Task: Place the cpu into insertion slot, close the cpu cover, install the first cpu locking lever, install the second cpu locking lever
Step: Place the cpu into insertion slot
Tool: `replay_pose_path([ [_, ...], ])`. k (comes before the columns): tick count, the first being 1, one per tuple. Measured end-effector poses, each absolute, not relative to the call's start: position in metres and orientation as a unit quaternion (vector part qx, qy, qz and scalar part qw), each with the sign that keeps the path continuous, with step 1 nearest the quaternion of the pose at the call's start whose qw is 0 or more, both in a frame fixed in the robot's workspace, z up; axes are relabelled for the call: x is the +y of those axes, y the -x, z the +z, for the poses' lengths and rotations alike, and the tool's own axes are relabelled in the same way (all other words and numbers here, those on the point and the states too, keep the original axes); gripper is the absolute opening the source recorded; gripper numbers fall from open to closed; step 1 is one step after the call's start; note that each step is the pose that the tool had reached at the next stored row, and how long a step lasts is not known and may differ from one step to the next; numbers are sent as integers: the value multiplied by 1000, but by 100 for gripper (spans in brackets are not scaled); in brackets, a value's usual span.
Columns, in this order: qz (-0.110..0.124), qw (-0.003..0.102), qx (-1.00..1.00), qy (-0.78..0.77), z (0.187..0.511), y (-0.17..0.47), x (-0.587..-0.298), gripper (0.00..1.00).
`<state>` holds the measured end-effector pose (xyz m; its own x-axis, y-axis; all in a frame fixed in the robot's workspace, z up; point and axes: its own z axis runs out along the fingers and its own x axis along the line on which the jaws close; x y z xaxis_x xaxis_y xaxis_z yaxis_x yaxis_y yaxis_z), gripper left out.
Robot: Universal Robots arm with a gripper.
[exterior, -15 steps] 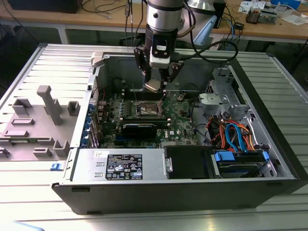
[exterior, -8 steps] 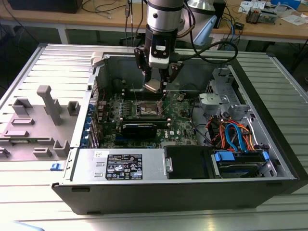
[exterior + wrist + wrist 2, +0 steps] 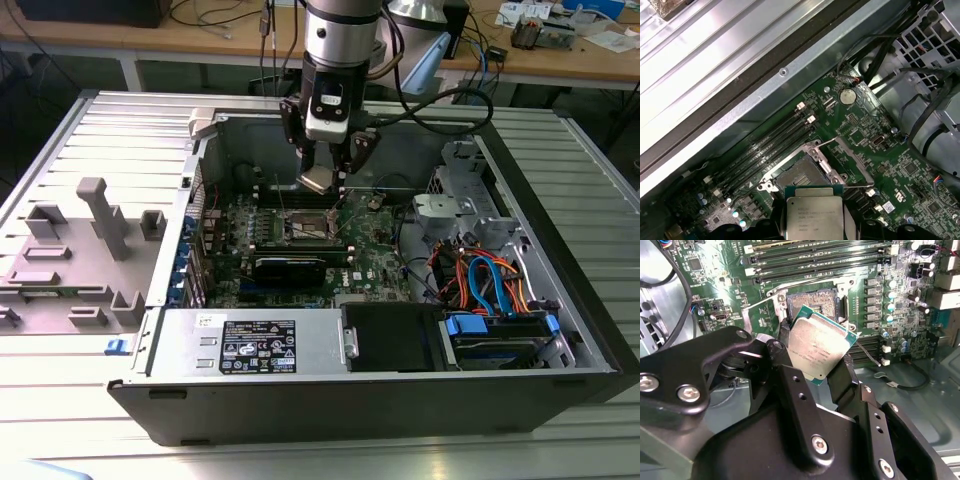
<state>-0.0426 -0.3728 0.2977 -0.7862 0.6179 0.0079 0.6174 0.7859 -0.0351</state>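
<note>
Black pincer [image 3: 816,354] clamps the flat square silvery-tan cpu [image 3: 821,347], hiding two of its edges; the print on it is unreadable. Dark-rimmed square insertion slot [image 3: 310,228] sits at 6 o'clock from it in the exterior view.

A ribbed, silvery metal table [image 3: 70,420] is spread across most of the exterior view, and pale light is reflected off its slats, brightest along the near edge. On the exterior view's left, a grey moulded fixture [image 3: 90,240] is set on it, with a small blue piece [image 3: 116,346] just beside. Behind, a wooden workbench [image 3: 90,42] on white legs [image 3: 128,70] is strewn with cables [image 3: 215,15] and papers [image 3: 608,40]; dark floor [image 3: 50,80] is seen beneath it.
</note>
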Motion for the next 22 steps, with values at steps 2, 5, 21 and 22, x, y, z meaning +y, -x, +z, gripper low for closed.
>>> replay_pose_path([
  [2, 16, 9, -944, 329, 298, 43, -373, 55],
  [5, 16, 9, -944, 330, 298, 43, -373, 55],
  [21, 16, 9, -940, 339, 297, 43, -373, 55],
  [22, 16, 9, -940, 340, 297, 43, -373, 55],
])
